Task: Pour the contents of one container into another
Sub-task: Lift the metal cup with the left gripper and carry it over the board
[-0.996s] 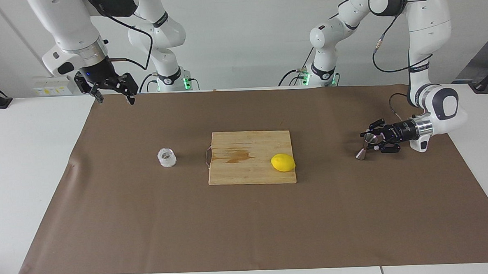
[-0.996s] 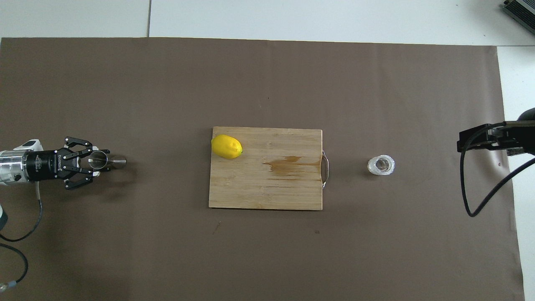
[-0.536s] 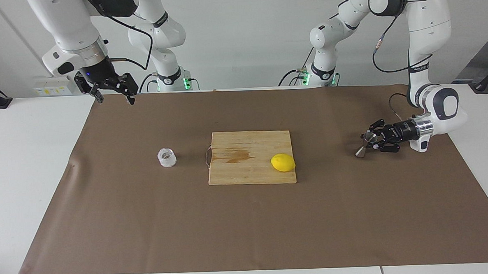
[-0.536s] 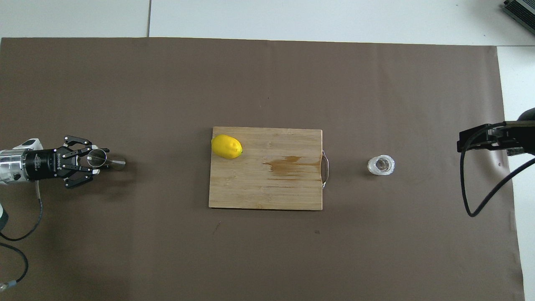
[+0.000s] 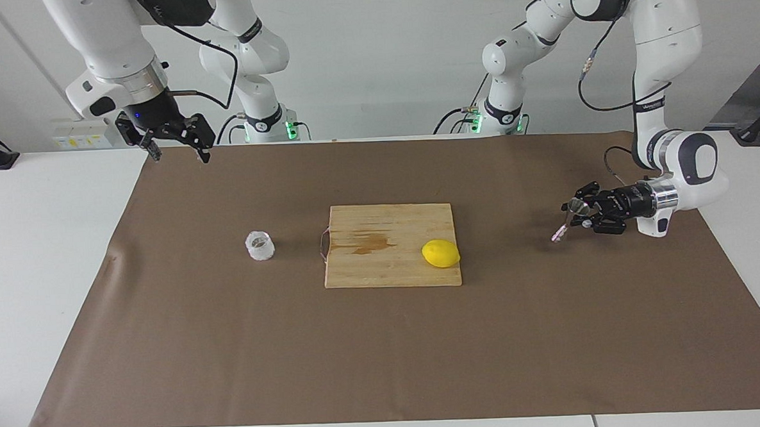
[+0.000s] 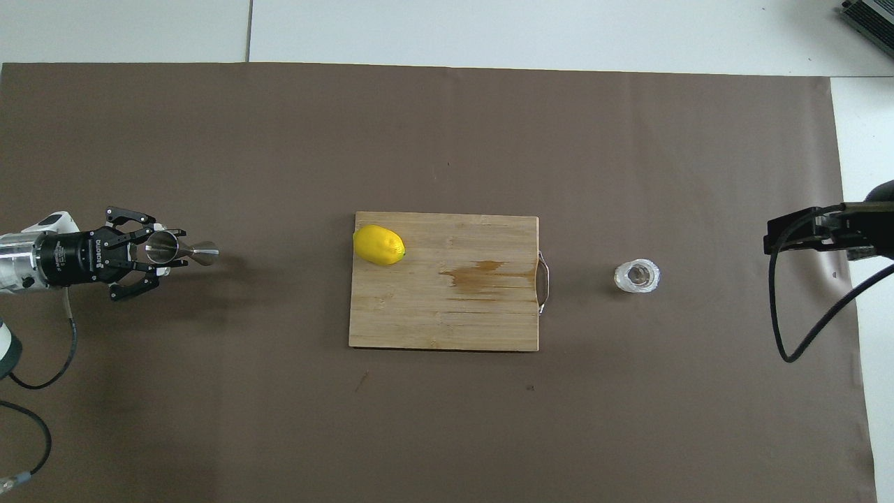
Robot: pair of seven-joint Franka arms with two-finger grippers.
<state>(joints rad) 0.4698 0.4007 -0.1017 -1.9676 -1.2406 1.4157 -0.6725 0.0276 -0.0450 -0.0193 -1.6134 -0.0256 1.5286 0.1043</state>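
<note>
The small steel jigger point(image 5: 566, 223) hangs tilted in my left gripper point(image 5: 576, 212), which is shut on its larger end just above the brown mat at the left arm's end of the table. In the overhead view the jigger point(image 6: 183, 251) points from the left gripper point(image 6: 162, 250) toward the cutting board. The clear textured cup point(image 5: 259, 246) stands upright on the mat beside the board's handle, toward the right arm's end; the overhead view shows it point(image 6: 637, 276) too. My right gripper point(image 5: 173, 144) is open and empty, raised over the mat's corner near the robots, and waits.
A wooden cutting board point(image 5: 382, 265) lies at the mat's middle with a brownish stain and a wire handle. A yellow lemon point(image 5: 441, 253) sits on its corner nearest the left arm's end. The brown mat point(image 5: 386, 354) covers most of the white table.
My left gripper has lifted the jigger off the mat and tilted it further, moving slightly sideways. The right arm, cup, lemon and board have not moved.
</note>
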